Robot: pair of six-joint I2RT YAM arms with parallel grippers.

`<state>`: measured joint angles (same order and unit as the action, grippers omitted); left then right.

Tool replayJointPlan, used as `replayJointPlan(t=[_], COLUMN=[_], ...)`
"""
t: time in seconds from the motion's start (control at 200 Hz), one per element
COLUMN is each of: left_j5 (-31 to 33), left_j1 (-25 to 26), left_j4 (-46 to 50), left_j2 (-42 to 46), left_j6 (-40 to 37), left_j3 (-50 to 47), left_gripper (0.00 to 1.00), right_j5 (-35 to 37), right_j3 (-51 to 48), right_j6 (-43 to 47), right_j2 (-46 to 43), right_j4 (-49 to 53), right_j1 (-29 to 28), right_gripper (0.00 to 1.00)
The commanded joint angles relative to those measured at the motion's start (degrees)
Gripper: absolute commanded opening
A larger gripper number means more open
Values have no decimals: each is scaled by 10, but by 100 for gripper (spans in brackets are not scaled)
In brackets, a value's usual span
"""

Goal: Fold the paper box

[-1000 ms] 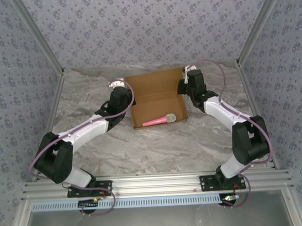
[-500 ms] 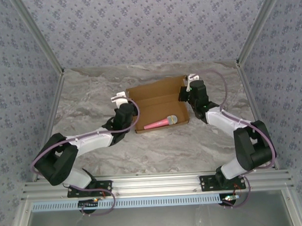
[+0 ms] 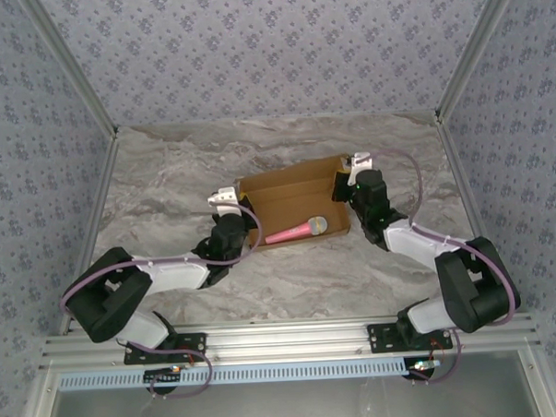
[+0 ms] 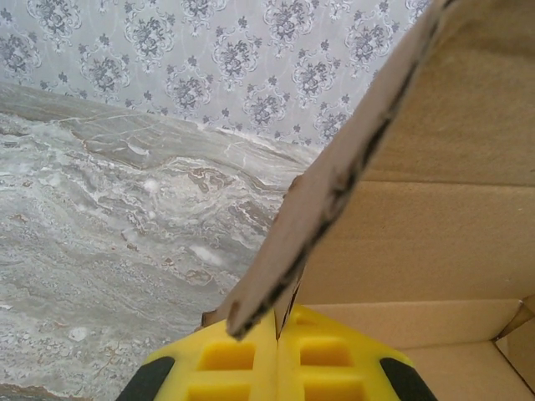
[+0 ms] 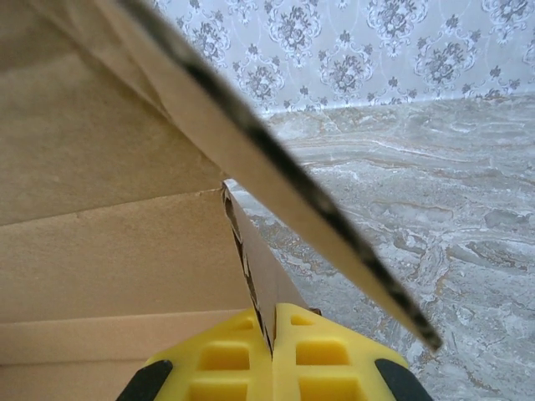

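The paper box (image 3: 291,191) is a shallow brown cardboard box with its lid standing open, mid-table between my arms. A pink microphone (image 3: 297,230) lies inside it near the front. My left gripper (image 3: 244,213) is shut on the side flap at the lid's left end, which runs up between the yellow fingers (image 4: 230,359). On the other side my right gripper (image 3: 345,189) is shut on the side flap at the lid's right end, the cardboard pinched between its yellow fingers (image 5: 322,363). A lid flap (image 5: 284,175) slants overhead in the right wrist view.
The marble tabletop (image 3: 166,176) lies around the box. Patterned walls (image 3: 271,52) and metal corner posts enclose the back and sides. The aluminium rail (image 3: 284,342) with both arm bases runs along the near edge.
Both arms have drawn back toward the near edge, pulling the lid with them. The box now sits lower in the overhead view, and its lid has tipped forward.
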<state>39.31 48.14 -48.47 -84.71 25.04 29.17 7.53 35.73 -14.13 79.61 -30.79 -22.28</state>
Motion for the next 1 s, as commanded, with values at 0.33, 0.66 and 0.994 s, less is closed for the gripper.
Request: replayJointPlan(t=[0.33, 0.66, 0.994], left_j5=[-10, 0, -1], left_j1=[21, 21, 23], left_j4=[-97, -121, -139], left_j2=[-40, -64, -67], left_j6=[-69, -88, -112], left_j3=[-42, -64, -83], left_gripper=[0, 0, 0], right_j5=[8, 26, 66], right_j3=[-82, -134, -182], right_j6=[13, -6, -28], right_j2=[-38, -63, -96], right_j4=[-50, -57, -55], right_j1=[-15, -27, -47], right_gripper=[0, 1, 5])
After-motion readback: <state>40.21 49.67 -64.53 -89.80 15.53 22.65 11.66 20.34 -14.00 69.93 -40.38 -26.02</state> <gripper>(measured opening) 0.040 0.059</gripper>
